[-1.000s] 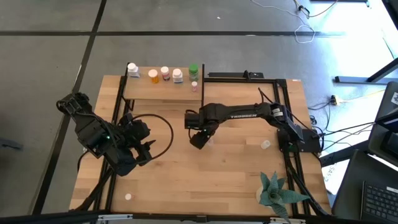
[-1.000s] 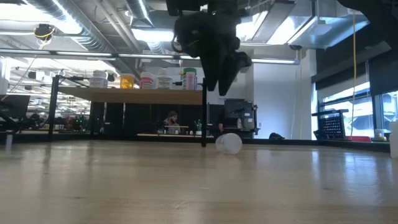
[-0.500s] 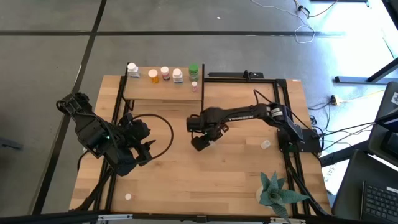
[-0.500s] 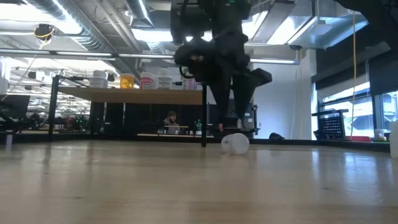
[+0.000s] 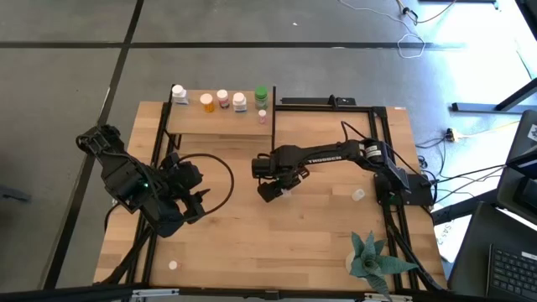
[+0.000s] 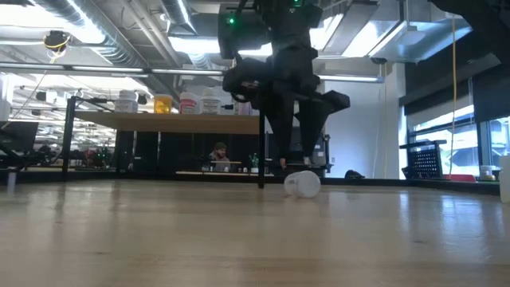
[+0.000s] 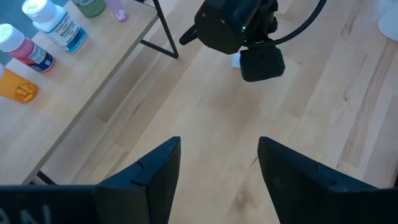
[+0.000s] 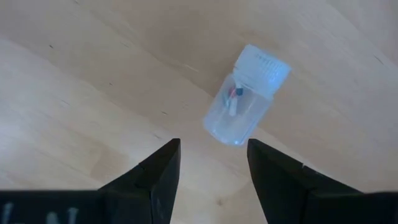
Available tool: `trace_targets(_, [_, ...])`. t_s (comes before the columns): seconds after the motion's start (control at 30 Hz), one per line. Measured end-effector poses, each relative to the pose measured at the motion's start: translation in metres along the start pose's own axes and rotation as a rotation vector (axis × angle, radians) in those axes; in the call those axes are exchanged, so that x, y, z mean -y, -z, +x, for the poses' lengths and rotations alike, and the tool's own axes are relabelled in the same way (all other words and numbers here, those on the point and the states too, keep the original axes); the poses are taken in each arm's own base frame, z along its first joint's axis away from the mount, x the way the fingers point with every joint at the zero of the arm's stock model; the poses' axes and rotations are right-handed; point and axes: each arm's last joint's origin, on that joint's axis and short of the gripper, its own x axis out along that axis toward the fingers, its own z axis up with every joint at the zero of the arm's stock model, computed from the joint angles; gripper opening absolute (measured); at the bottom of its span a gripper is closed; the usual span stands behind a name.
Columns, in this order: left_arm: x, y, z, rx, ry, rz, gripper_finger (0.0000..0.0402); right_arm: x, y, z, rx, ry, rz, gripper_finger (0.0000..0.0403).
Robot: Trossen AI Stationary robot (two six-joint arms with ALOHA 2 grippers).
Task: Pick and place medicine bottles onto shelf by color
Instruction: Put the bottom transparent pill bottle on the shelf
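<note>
- The right gripper (image 8: 208,163) is hanging over the middle of the table with its fingers spread wide and nothing between them.
- Just ahead of its fingertips a clear bottle (image 8: 245,95) is lying on its side on the wooden tabletop (image 5: 252,243), white cap pointing away from the gripper, a few small pills showing inside.
- In the low view the same clear bottle (image 6: 302,184) is resting on the wood just below the right gripper (image 6: 293,155), apart from it.
- Judging from this, the pick is not yet made. The bottle sits slightly off the centre of the finger gap and skewed to it, so closing from here is risking one finger nudging the round body and sending it rolling away.
- Lying on its side, it is also likely to squirt out of a pinch taken too near the cap or the rounded base.
- Farther from the gripper, beyond the bottle, the shelf (image 5: 218,124) is standing at the table's back edge, carrying a row of bottles: white (image 5: 179,94), orange (image 5: 206,102), pink (image 5: 222,98), another white (image 5: 240,101), the green one (image 5: 261,95) and a tiny pink one (image 5: 262,116).
- Carrying the clear bottle in is risking a knock against that crowded row or the thin black posts.
- Well off to the side, the left gripper (image 7: 217,168) is waiting, fingers wide apart and empty, by the table's left edge.
- Two more small bottles are lying loose, one (image 5: 359,195) near the right arm's base and one (image 5: 173,265) near the front edge.
</note>
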Motion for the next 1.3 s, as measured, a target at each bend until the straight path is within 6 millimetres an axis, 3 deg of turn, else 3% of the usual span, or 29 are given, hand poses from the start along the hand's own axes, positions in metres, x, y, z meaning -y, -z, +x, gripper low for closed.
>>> trace_targets(0.43, [0.0,0.001,0.0,-0.021,0.01,0.0,0.0208,0.002,0.0,0.0,0.015,0.023,0.033,0.0188])
trace_targets(0.73, [0.0,0.001,0.0,-0.021,0.01,0.0,0.0208,0.007,-0.001,0.03,-0.014,-0.002,0.048,0.0188])
trace_targets(1.3, [0.0,0.001,0.0,-0.021,0.011,0.001,0.0208,0.007,-0.008,0.038,0.12,-0.009,0.046,0.0188])
